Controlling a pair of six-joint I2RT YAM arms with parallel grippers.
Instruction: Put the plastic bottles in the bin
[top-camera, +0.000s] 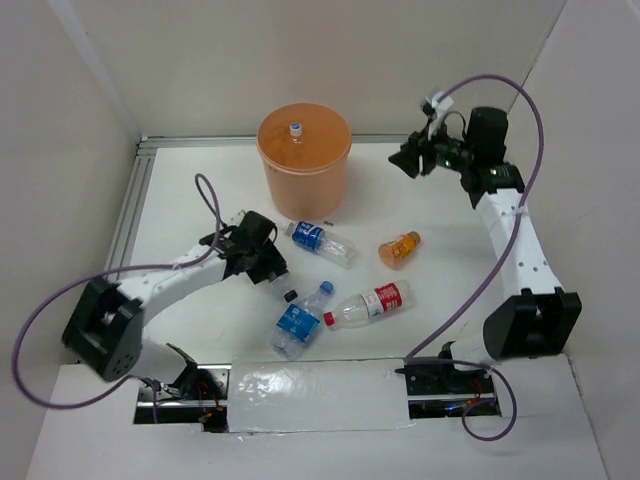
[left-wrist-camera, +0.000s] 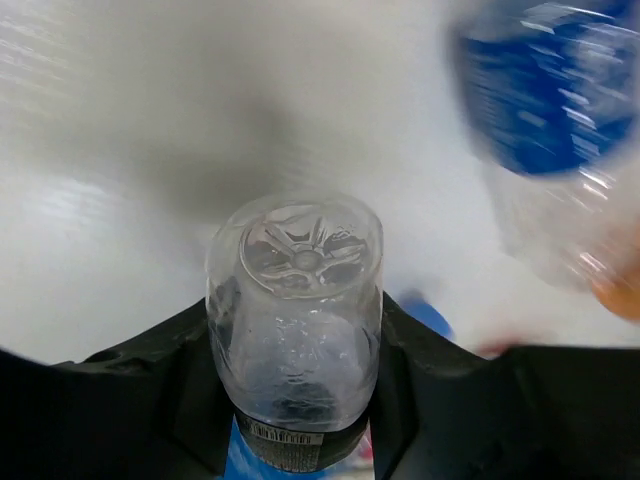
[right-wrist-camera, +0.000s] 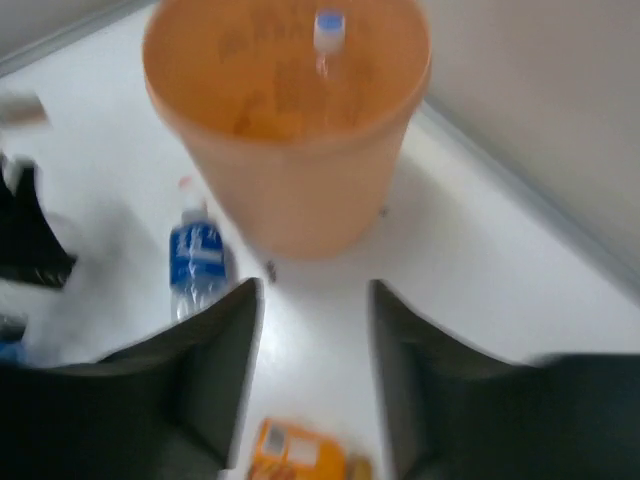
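Note:
My left gripper (top-camera: 266, 264) is shut on a small clear bottle with a black label (left-wrist-camera: 295, 310), which lies between its fingers (left-wrist-camera: 160, 370) base outward. The bottle's black cap (top-camera: 290, 295) shows below the gripper. The orange bin (top-camera: 303, 160) stands at the back, with a capped bottle (top-camera: 296, 128) inside. On the table lie two blue-label bottles (top-camera: 320, 240) (top-camera: 300, 320), a red-label bottle (top-camera: 368, 303) and an orange-tinted bottle (top-camera: 399, 248). My right gripper (top-camera: 410, 158) is open and empty, raised right of the bin (right-wrist-camera: 290, 150).
White walls close in the table on the left, back and right. A metal rail (top-camera: 130, 215) runs along the left edge. In the right wrist view a blue-label bottle (right-wrist-camera: 197, 260) and the orange-tinted bottle (right-wrist-camera: 300, 455) lie below the open fingers (right-wrist-camera: 215, 350).

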